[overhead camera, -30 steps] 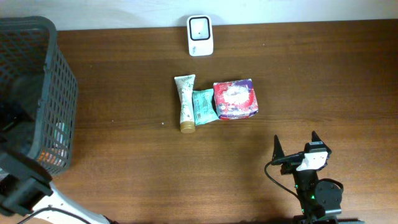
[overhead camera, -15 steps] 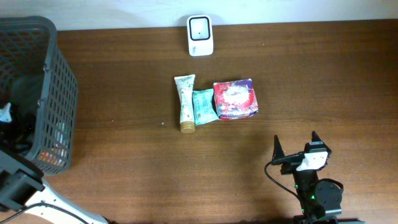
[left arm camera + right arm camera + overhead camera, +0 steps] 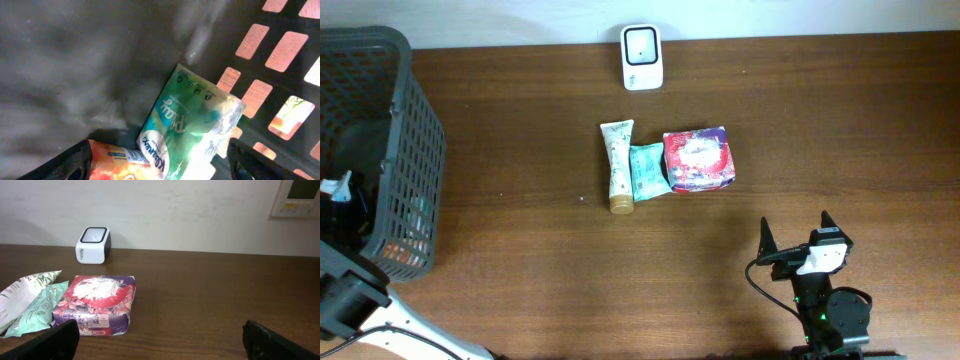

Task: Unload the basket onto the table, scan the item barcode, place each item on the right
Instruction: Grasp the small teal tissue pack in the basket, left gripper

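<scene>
- The left gripper (image 3: 160, 152) hung inside the dark basket (image 3: 415, 150), its fingers (image 3: 67, 162) spread wide and clamping nothing.
- A green tissue pack (image 3: 192, 122) lay straight ahead of it, between the two fingers, tilted against the basket's lattice wall.
- An orange packet (image 3: 115, 162) sat just beside the gripper's left finger, touching the green pack's lower end.
- The right gripper (image 3: 160, 337) was held well above the table (image 3: 840, 120), its jaws spread wide and empty.
- Ahead and to its left lay a red-and-purple pack (image 3: 97, 302), with a teal pouch (image 3: 37, 307) and a white tube (image 3: 618, 165) further left.
- The white scanner (image 3: 93, 244) stood beyond them, by the wall.
</scene>
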